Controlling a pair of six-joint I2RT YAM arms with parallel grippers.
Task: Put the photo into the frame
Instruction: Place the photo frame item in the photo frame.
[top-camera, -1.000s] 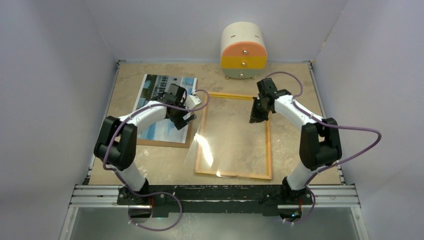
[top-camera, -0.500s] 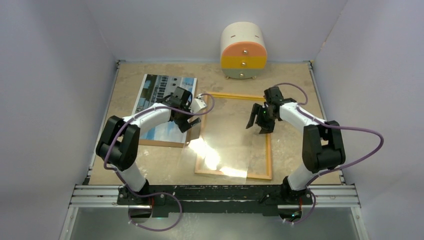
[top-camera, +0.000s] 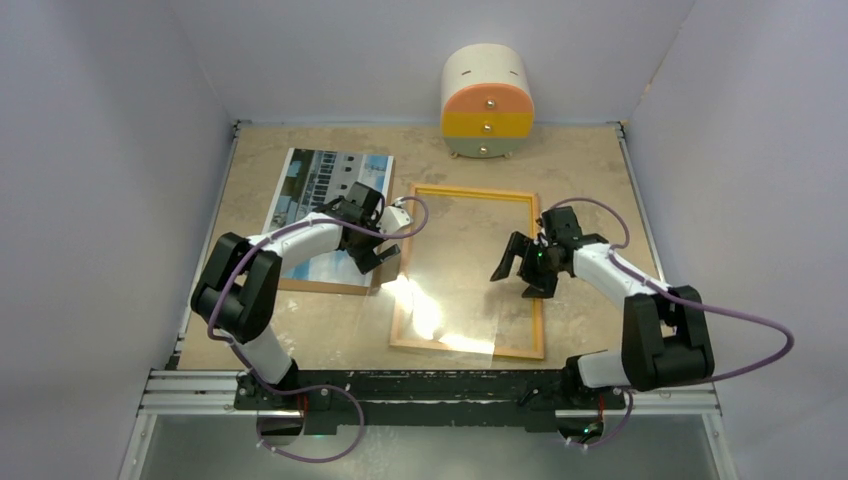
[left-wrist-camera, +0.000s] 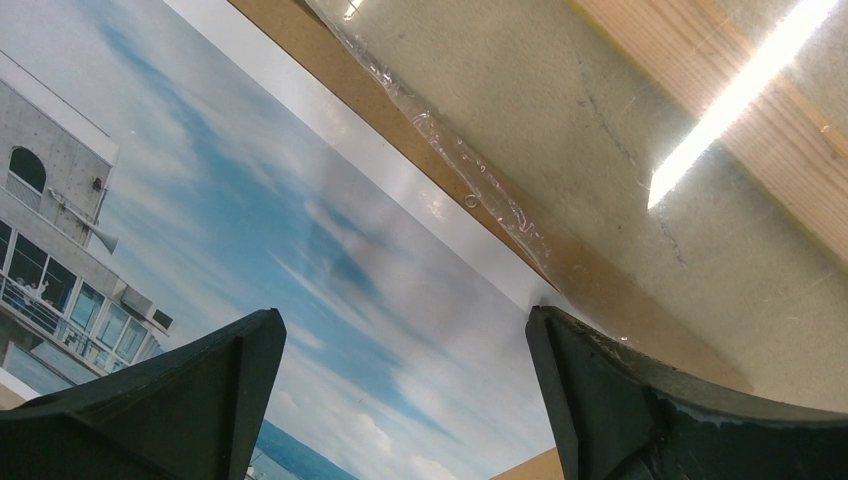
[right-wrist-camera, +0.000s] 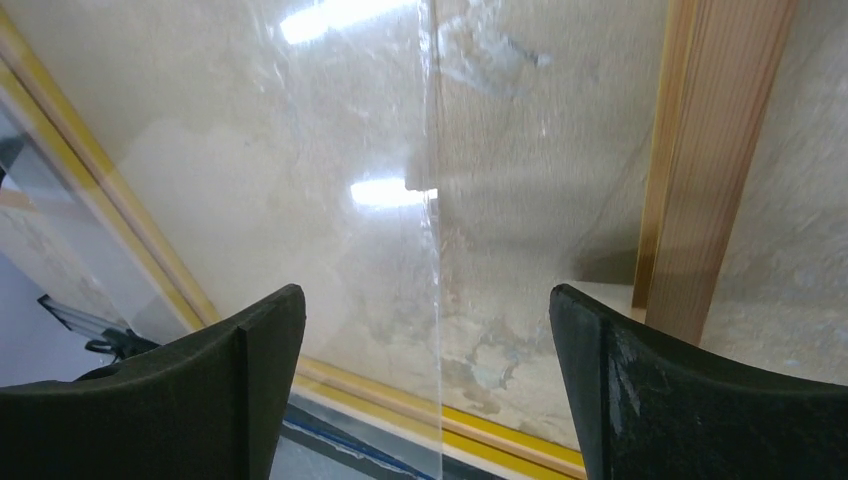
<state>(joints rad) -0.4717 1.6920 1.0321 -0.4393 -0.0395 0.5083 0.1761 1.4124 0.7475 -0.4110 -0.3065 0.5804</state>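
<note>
Beige marbled table (top-camera: 600, 170): everything sits on it.

Large thin rectangular picture frame (top-camera: 470, 190), yellow edge, light wood rails: flat at table centre, long side running away from the arm bases. In the right wrist view a wood rail (right-wrist-camera: 700, 150) runs up the right side.

Glossy rectangular photo of a white building under blue cloudy sky (top-camera: 320, 175): left of the frame, picture side up, not in the frame. It lies on a plain brown backing board (top-camera: 320, 286) that shows as a strip along its near edge. In the left wrist view the photo (left-wrist-camera: 250, 250) fills the left half, with board (left-wrist-camera: 330, 60) peeking out beside its white border.

Clear sheet (top-camera: 440, 320): lies across the frame, strong glare near the front left. It is skewed and its straight edge (right-wrist-camera: 435, 250) cuts through the frame opening. Its crinkled edge (left-wrist-camera: 470, 200) lies just beside the board.

Left arm (top-camera: 300, 235): elbow folded back near its base, forearm reaching forward and right over the photo.

Right arm (top-camera: 610, 270): elbow low on the right, forearm pointing left toward the frame.

Cream round-topped drawer box with orange and yellow fronts (top-camera: 487, 100): at the back edge, well apart from both arms.

Left claw (top-camera: 375, 255): over the photo's corner nearest the frame, fingers (left-wrist-camera: 180, 400) spread wide, nothing between them. Can't tell whether it touches the print.

Right claw (top-camera: 518, 275): over the glass just inside the frame's right rail, fingers (right-wrist-camera: 200, 400) released wide, gripping nothing.
</note>
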